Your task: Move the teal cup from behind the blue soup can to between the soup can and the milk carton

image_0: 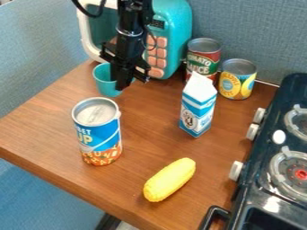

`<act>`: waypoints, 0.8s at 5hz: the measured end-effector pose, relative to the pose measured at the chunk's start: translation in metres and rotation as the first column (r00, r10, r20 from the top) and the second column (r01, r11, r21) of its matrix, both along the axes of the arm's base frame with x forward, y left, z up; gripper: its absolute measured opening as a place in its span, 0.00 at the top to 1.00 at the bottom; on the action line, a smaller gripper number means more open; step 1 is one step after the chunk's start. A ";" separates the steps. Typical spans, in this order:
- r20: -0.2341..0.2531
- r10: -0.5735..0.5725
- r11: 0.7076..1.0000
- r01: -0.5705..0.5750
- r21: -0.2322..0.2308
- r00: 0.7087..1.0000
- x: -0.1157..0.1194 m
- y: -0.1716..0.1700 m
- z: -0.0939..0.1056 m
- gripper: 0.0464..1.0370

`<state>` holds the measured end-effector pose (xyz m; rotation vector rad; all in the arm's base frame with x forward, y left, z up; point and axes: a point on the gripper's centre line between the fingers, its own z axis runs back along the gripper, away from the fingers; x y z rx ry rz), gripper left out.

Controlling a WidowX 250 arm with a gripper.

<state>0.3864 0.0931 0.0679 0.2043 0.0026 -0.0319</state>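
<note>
The black gripper (pixel 123 80) hangs down at the upper left of the table, in front of the toy microwave. It overlaps the right side of a teal cup (pixel 103 81); whether it touches the cup I cannot tell. Nearer the camera stands an upright soup can (pixel 99 134) with a blue and orange label. To the right a blue and white milk carton (pixel 198 108) is upright. A yellow corn cob (pixel 169 179) lies toward the front edge of the wooden table (pixel 146 143).
Behind the gripper stands a teal toy microwave (pixel 174 27) with pink buttons. A tomato sauce can (pixel 203 58) and a yellow-labelled can (pixel 237 80) are at the back right. Along the right edge is a dark toy stove (pixel 264 175) with white knobs.
</note>
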 end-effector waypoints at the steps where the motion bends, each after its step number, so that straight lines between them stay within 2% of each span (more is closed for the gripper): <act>1: 0.019 -0.052 0.999 0.052 -0.007 0.998 -0.007 -0.019 0.003 0.95; 3: -0.041 -0.116 0.992 0.113 -0.060 0.992 -0.021 -0.041 -0.004 0.95; 4: -0.061 -0.149 0.984 0.142 -0.109 0.987 -0.024 -0.054 -0.005 0.95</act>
